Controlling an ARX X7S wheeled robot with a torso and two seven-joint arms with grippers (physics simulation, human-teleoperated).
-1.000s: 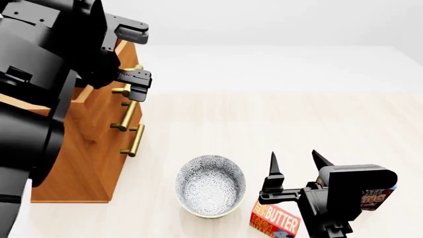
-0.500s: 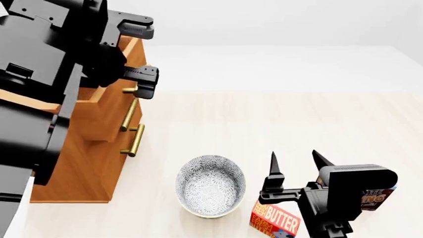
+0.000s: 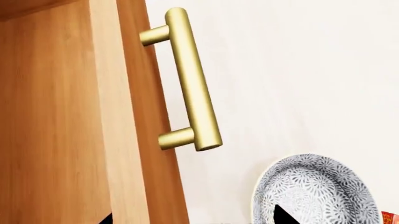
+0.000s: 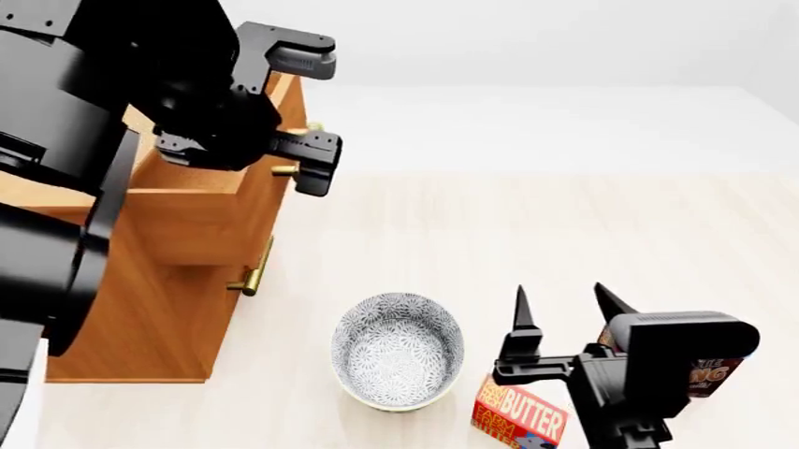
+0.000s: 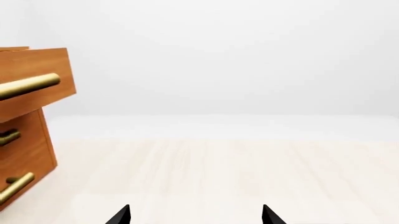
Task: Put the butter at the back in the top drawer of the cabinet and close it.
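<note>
the top drawer (image 4: 200, 210) of the cabinet (image 4: 150, 318) stands pulled out over the two lower drawers. the left end effector (image 4: 312, 117) is at its brass handle (image 3: 190, 79), with its fingers spread wide and holding nothing. the butter (image 4: 522, 413) lies on the pale surface (image 4: 562, 234) near the front, just beside the patterned bowl (image 4: 397, 351) and well apart from the cabinet. the right end effector (image 4: 562, 307) hangs above the butter, its two tips wide apart and empty. a dark brown box (image 4: 714, 372) shows partly behind the right arm.
</note>
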